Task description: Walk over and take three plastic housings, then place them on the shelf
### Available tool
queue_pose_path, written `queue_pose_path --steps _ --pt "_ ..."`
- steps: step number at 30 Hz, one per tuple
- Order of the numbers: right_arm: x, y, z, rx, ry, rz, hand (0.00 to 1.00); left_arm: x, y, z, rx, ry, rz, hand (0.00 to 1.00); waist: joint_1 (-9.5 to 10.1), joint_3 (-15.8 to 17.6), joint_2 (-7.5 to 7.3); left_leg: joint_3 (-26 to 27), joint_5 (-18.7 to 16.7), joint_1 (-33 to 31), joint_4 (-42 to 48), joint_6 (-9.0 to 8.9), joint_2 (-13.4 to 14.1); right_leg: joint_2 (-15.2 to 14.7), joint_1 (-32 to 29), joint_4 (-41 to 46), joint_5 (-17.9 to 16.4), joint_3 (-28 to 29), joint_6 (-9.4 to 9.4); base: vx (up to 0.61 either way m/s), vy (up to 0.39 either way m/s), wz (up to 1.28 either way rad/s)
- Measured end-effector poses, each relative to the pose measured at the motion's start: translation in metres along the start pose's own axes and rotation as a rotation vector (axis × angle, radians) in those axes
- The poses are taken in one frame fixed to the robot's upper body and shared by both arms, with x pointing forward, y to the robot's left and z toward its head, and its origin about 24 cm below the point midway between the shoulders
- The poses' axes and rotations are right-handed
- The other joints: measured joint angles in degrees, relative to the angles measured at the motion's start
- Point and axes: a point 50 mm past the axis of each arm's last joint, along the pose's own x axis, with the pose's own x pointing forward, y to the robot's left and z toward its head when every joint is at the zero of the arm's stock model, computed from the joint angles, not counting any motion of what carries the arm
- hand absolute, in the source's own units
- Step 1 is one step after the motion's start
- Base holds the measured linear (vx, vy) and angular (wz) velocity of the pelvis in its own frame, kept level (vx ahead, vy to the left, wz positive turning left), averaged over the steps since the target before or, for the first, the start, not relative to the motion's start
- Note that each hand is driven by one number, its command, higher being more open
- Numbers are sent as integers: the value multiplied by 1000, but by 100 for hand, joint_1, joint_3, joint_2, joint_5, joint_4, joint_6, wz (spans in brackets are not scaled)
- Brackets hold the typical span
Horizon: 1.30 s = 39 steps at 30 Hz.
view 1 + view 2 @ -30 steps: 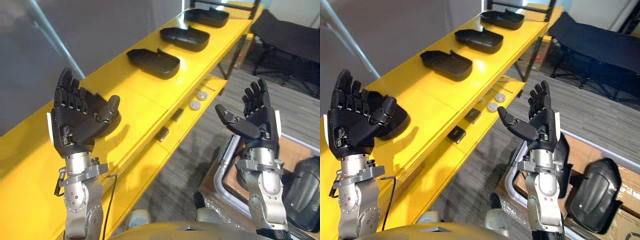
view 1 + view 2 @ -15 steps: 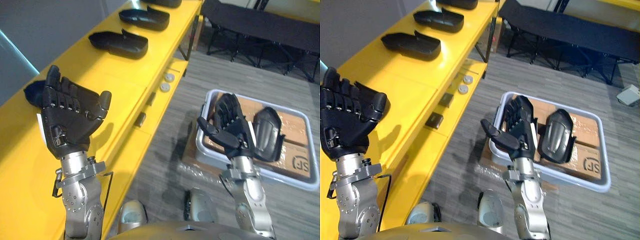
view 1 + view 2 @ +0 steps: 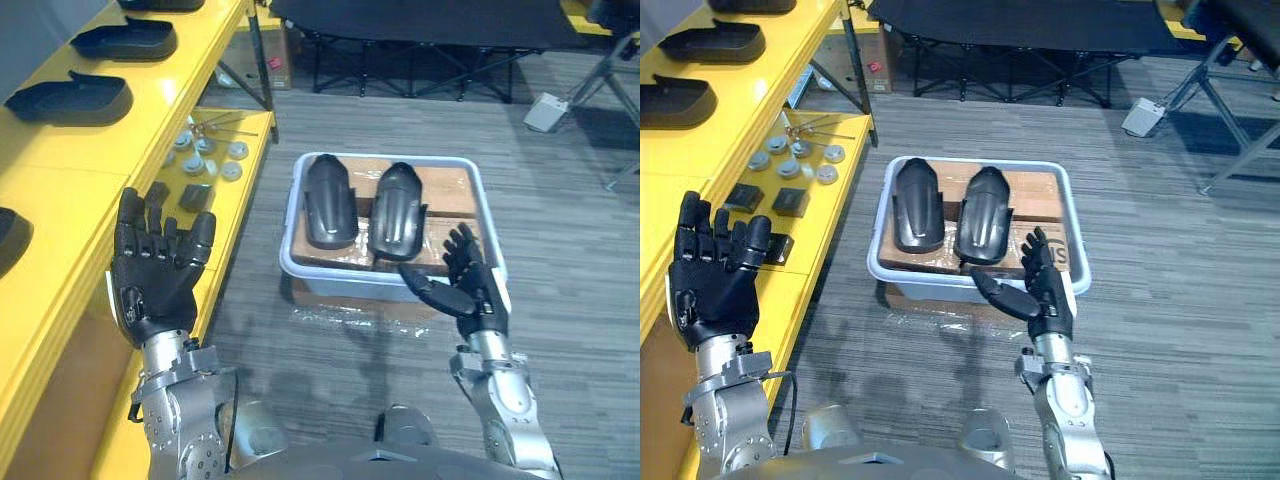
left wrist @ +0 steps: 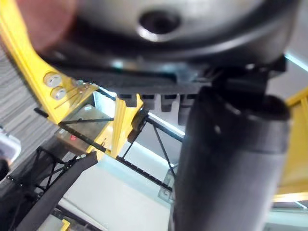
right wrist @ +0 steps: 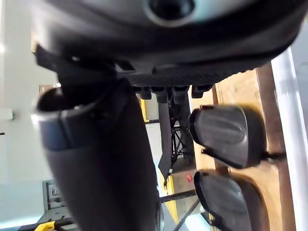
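Note:
Two black plastic housings [image 3: 329,203] [image 3: 395,210] lie side by side on cardboard inside a grey tray [image 3: 290,215] on the floor. Both also show in the right wrist view, one housing [image 5: 228,134] above the other housing [image 5: 231,202]. My right hand [image 3: 465,285] is raised, palm inward and open, just in front of the tray's near right corner, holding nothing. My left hand [image 3: 150,280] is open and empty, held up beside the yellow shelf [image 3: 60,170]. More black housings [image 3: 70,100] [image 3: 125,42] rest on the shelf top.
The shelf's lower level carries small round parts [image 3: 205,155] and dark square blocks [image 3: 195,195]. A black folding cot [image 3: 400,20] stands behind the tray. A grey box [image 3: 545,110] and stand legs [image 3: 620,130] sit at the far right on the carpet.
The camera has swung from the shelf toward the floor, bringing the tray to the middle. Both hands stay open and empty; the right one now hovers near the tray's front edge.

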Motion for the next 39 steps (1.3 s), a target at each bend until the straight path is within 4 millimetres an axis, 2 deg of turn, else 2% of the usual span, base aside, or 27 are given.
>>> queue_pose_path --steps 1,2,4,5,7,8,11,14,17,20,21,22,23,24,25,28,29,30,31,32,33,34,35,36,37,38,39 --pt "0 -2 0 -11 1 7 100 -4 -1 -4 -1 26 -18 100 -14 -45 92 234 -362 -3 3 117 -374 16 21 -203 113 -65 -18 -83 -36 15" --pt "-2 -2 0 -15 8 16 100 -5 -5 -7 -7 40 -51 100 -12 -70 130 362 -679 14 -143 143 -645 27 26 -354 201 -168 -24 -31 1 34" --pt "-2 1 -2 -14 15 33 100 -4 -9 -8 -11 47 -78 100 9 -84 154 368 -813 104 -511 114 -884 52 22 -496 295 -227 14 -2 15 35" --pt "-2 5 -2 -10 18 51 100 -4 -9 -10 -9 53 -91 100 63 -118 222 346 -842 279 -1007 53 -976 76 23 -584 389 -318 48 3 25 22" --pt "-3 14 -5 5 28 84 100 -5 -8 -13 -4 70 -103 100 172 -97 153 316 -810 496 -1459 -95 -1144 45 72 -723 483 -363 142 -7 54 17" --pt "-4 24 -8 19 35 101 100 -7 -6 -16 4 96 -114 100 229 -99 71 278 -800 635 -1649 -107 -1308 -56 208 -890 578 -382 234 5 131 15" --pt "0 41 -10 25 33 123 100 -7 -7 -17 19 112 -143 100 343 -164 -49 274 -899 681 -1723 -97 -1522 -223 259 -1063 710 -383 339 17 150 -4" --pt "7 54 -11 54 32 142 100 -3 -12 -17 19 110 -186 100 480 -187 -95 49 -1108 675 -1646 -34 -1725 -347 202 -988 860 -602 306 15 148 -23" --pt "7 53 -20 63 68 76 100 2 -22 -18 73 112 -269 100 414 -191 -90 -92 -1257 681 -1469 64 -1765 -568 -90 -34 873 -820 248 39 114 10" --pt "1 47 -26 69 100 6 100 5 -25 -15 101 113 -321 100 285 -230 -215 -166 -1308 776 -1310 154 -1883 -848 -315 740 884 -785 228 101 96 16" --pt "1 46 -27 79 105 -16 100 6 -25 -14 105 111 -327 100 287 -242 -248 -170 -1333 875 -1315 198 -1874 -911 -318 857 909 -746 196 106 10 -21" --pt "3 45 -28 78 106 -20 100 7 -25 -12 107 104 -328 100 285 -228 -220 -166 -1354 985 -1364 232 -1844 -918 -352 961 957 -692 41 89 -7 -23" --pt "3 45 -28 77 109 -18 100 7 -25 -12 107 103 -329 100 284 -237 -181 -154 -1359 1014 -1398 240 -1797 -911 -355 898 708 -637 -62 53 -44 -19" --pt "6 45 -28 74 109 -9 100 11 -25 -10 113 89 -330 100 291 -249 -144 -142 -1364 1016 -1435 238 -1699 -811 -422 549 514 -610 -71 22 -21 -11" --pt "6 46 -27 74 107 -6 100 11 -25 -9 116 86 -328 100 291 -249 -141 -140 -1368 1015 -1451 233 -1683 -810 -456 486 516 -602 -73 9 -53 -14" --pt "11 48 -25 72 106 19 100 15 -18 -7 141 81 -294 100 306 -234 -108 -160 -1548 1005 -1354 21 -1419 -814 -841 9 605 -214 -12 22 -218 -7" --pt "9 48 -27 71 117 25 100 15 -15 -6 155 86 -290 100 306 -240 -123 -249 -1640 995 -1235 -134 -1316 -804 -891 -239 830 -47 -90 62 -262 20" --pt "7 48 -29 72 127 27 100 15 -12 -5 169 90 -291 100 296 -285 -233 -344 -1707 978 -1150 -268 -1300 -817 -851 -473 1035 27 -109 113 -393 39" --pt "4 47 -31 72 140 27 100 16 -8 -4 193 97 -292 100 280 -335 -404 -468 -1829 966 -988 -513 -1267 -779 -793 -495 1366 148 481 108 -349 41" --pt "3 42 -31 60 147 23 100 15 -6 -9 186 112 -276 100 268 -338 -260 -576 -1870 998 -957 -596 -1102 -642 -744 -362 1223 24 454 166 -407 31" --pt "3 34 -32 38 153 9 100 9 -4 -15 173 146 -249 100 287 -440 -66 -672 -1836 1035 -1046 -666 -840 -397 -765 -232 1047 -120 314 208 -329 12" --pt "4 29 -30 27 147 -5 100 7 -4 -18 162 158 -242 100 309 -460 34 -693 -1699 1097 -1154 -690 -710 -291 -785 -109 982 -187 263 281 -364 11" --pt "7 24 -29 18 147 -22 100 6 -5 -20 155 167 -239 100 280 -448 60 -726 -1489 1093 -1185 -700 -646 -222 -782 30 867 -249 196 270 -339 19" --pt "10 18 -27 2 150 -46 100 5 -7 -23 146 181 -236 100 257 -410 89 -747 -1334 1058 -973 -582 -565 -178 -675 98 766 -377 110 230 -332 27" --pt "12 12 -25 -13 149 -73 100 5 -8 -26 140 191 -235 100 233 -332 130 -750 -1190 881 -402 -364 -456 -109 -429 24 707 -462 56 169 -253 24" --pt "13 9 -24 -17 148 -91 100 5 -8 -27 140 194 -235 100 209 -292 142 -748 -1059 746 -37 -255 -405 -76 -260 -75 700 -505 45 160 -175 28" --pt "13 5 -23 -19 146 -128 100 5 -7 -28 140 199 -233 100 193 -196 79 -672 -1006 510 520 -303 -321 -98 88 -360 700 -583 38 142 -91 30"
